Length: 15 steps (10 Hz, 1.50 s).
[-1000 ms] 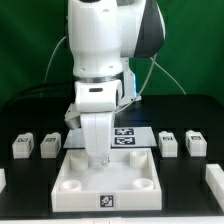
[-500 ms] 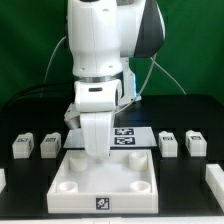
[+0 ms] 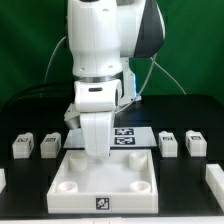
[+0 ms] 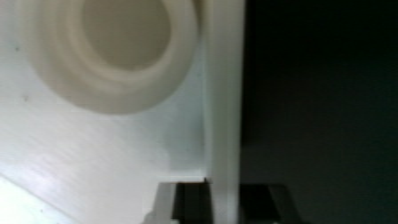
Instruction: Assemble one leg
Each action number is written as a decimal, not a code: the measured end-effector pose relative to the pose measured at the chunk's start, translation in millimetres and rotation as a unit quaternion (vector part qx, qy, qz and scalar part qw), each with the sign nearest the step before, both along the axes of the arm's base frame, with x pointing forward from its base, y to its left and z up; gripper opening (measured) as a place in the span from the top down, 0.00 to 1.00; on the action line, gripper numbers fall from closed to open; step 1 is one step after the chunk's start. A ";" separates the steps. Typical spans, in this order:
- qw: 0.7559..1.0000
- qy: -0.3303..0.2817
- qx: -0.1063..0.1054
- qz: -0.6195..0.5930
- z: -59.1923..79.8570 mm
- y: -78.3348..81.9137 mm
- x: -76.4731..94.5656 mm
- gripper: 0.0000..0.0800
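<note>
Four legs stand on the black table: two at the exterior view's left (image 3: pixel 22 146) (image 3: pixel 51 144) and two at its right (image 3: pixel 168 143) (image 3: pixel 195 144). Each is a small white block with a tag. The large white square top (image 3: pixel 70 185) with round corner sockets lies in the middle. My gripper (image 3: pixel 98 151) is down at the top's far wall. In the wrist view the gripper (image 4: pixel 222 203) has a dark finger (image 4: pixel 183 204) on each side of the thin white wall (image 4: pixel 222 110), shut on it. A round socket (image 4: pixel 111 50) shows beside the wall. No leg is held.
The marker board (image 3: pixel 127 137) lies just behind the top, beside the arm. White pieces show partly at the exterior view's left edge (image 3: pixel 2 180) and right edge (image 3: pixel 214 178). Cables hang behind the arm.
In the first half second the top shifted slightly toward the exterior view's left and front, with the gripper at its far wall. The gripper has closed on the wall.
</note>
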State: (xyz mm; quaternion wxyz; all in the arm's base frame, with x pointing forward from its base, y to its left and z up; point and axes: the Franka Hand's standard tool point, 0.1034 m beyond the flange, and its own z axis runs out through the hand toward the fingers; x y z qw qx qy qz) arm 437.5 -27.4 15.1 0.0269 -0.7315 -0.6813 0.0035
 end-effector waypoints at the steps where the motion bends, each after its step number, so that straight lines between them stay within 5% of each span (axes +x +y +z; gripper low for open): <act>1: 1.000 0.000 0.000 0.000 0.1 0.4 0.3 0.93; 7: 1.000 -0.009 0.020 -0.008 13.5 88.9 54.4 0.93; 15: 1.000 0.009 0.024 0.005 0.5 87.4 57.8 0.92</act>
